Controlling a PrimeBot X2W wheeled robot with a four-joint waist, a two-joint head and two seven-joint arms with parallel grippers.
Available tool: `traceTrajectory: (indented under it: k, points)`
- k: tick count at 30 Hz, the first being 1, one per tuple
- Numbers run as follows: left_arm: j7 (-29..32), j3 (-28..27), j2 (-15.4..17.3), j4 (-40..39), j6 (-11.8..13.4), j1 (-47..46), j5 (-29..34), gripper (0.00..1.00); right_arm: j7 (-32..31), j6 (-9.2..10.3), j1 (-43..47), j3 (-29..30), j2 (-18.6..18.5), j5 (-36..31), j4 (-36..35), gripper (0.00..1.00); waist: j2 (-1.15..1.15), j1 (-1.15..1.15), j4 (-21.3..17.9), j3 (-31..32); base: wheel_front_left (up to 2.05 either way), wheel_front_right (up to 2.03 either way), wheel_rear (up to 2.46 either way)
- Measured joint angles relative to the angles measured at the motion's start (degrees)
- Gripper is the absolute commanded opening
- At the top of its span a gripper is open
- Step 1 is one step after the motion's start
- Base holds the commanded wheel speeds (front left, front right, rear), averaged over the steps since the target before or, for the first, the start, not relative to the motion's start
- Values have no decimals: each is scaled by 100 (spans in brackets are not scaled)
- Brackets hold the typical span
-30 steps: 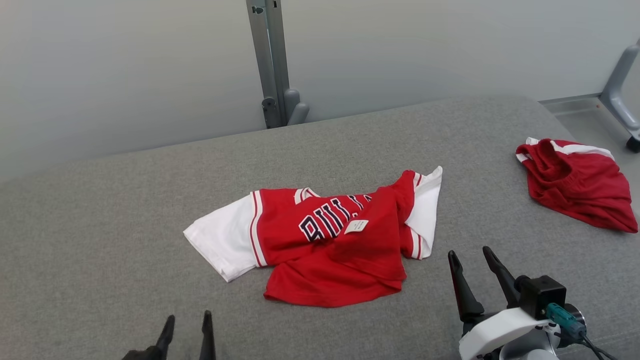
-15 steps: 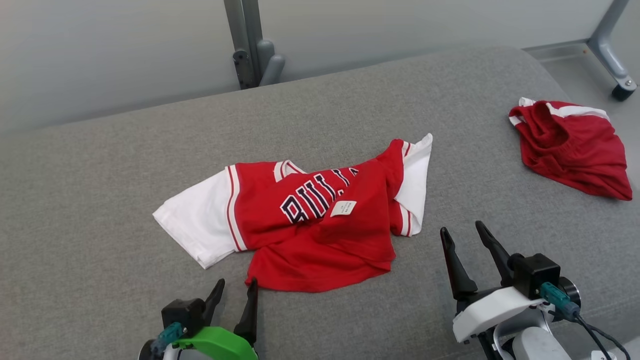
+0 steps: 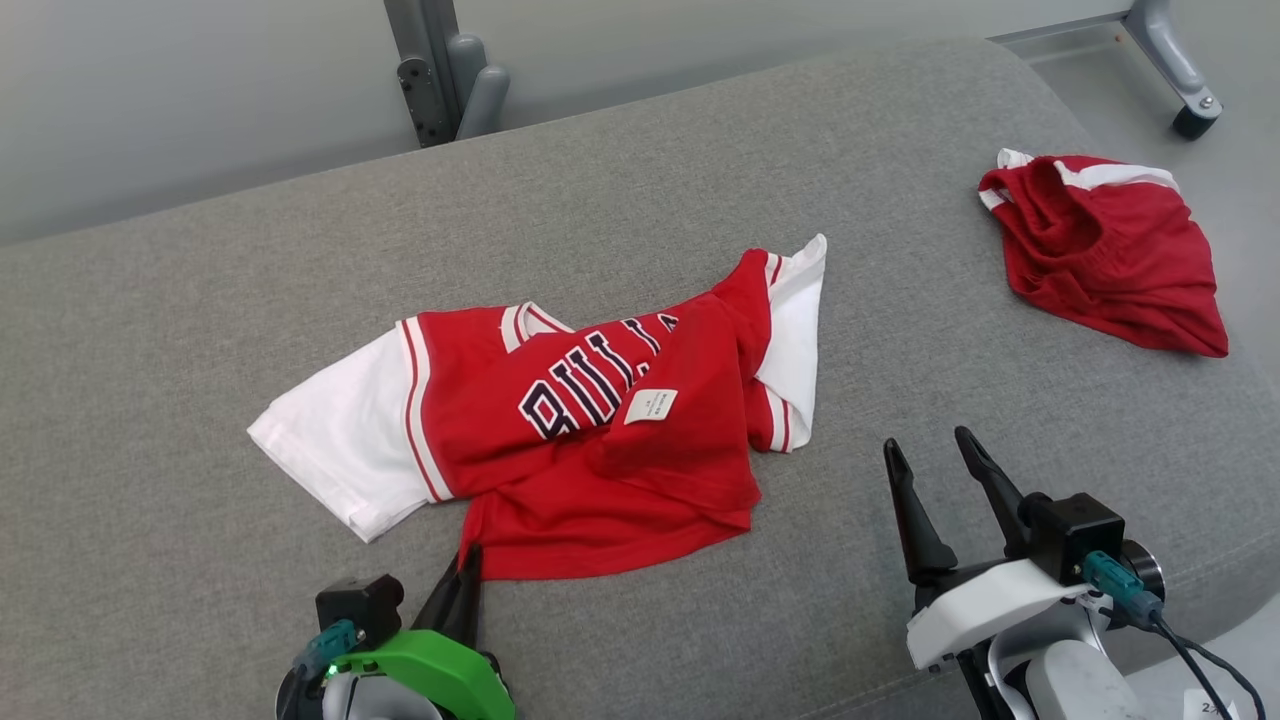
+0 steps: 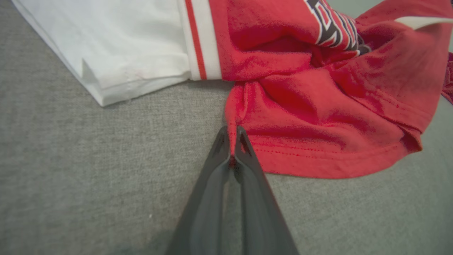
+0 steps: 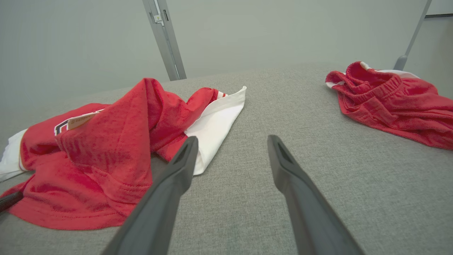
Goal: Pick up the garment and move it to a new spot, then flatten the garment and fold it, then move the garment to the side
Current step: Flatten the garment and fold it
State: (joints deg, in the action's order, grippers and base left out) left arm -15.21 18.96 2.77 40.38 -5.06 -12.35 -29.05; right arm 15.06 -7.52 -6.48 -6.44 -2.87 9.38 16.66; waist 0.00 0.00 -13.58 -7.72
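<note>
Pinching now: the left gripper (image 3: 468, 565), a second ago spread wide and short of the cloth, has come forward and closed on the near hem corner of the red-and-white jersey (image 3: 600, 430), which lies crumpled mid-way across the grey padded surface (image 3: 200, 300). Meanwhile the right gripper (image 3: 926, 440) hovers wide, empty, near the white sleeve (red shorts (image 3: 1100, 250) lie well apart). Lift-off looks ready.

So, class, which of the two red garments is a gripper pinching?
The lettered jersey with white sleeves: the left gripper pinches its hem. The shorts lie untouched.
</note>
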Motion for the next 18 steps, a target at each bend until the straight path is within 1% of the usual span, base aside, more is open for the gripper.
traceTrajectory:
  k: [3, 5, 6, 9, 12, 16, 18]
  points:
    - [-1, -86, 0, 96, -30, -1, 131, 0, 0, 0, -12, 16, 0, 12, 7, 100, 0, 0, 30, 21, 0, 0, 0]
    - [3, -385, -34, 49, 23, 14, 218, 0, 0, 0, -13, 69, 1, 56, 10, 100, 0, 0, 75, 42, 0, 0, 0]
    - [5, -577, 11, -23, 82, 26, 290, 0, 0, 0, -12, 109, 0, 65, 12, 100, 0, 0, 102, 55, 0, 0, 0]
    - [8, -1125, 327, -287, 224, 142, 521, 0, 0, 0, 3, 172, -1, 110, 16, 100, 0, 0, 195, 105, 0, 0, 0]
    - [8, -1494, 755, -438, 332, 274, 821, 0, 0, 0, 30, 168, 1, 163, 34, 100, 0, 0, 282, 173, 0, 0, 0]
    - [8, -1880, 1386, -334, 366, 296, 1050, 0, 0, 0, 48, 131, 2, 220, 37, 100, 0, 0, 379, 256, 0, 0, 0]
    - [8, -2031, 1578, -286, 410, 242, 1099, 0, 0, 0, 65, 116, 2, 227, 47, 100, 0, 0, 414, 282, 0, 0, 0]
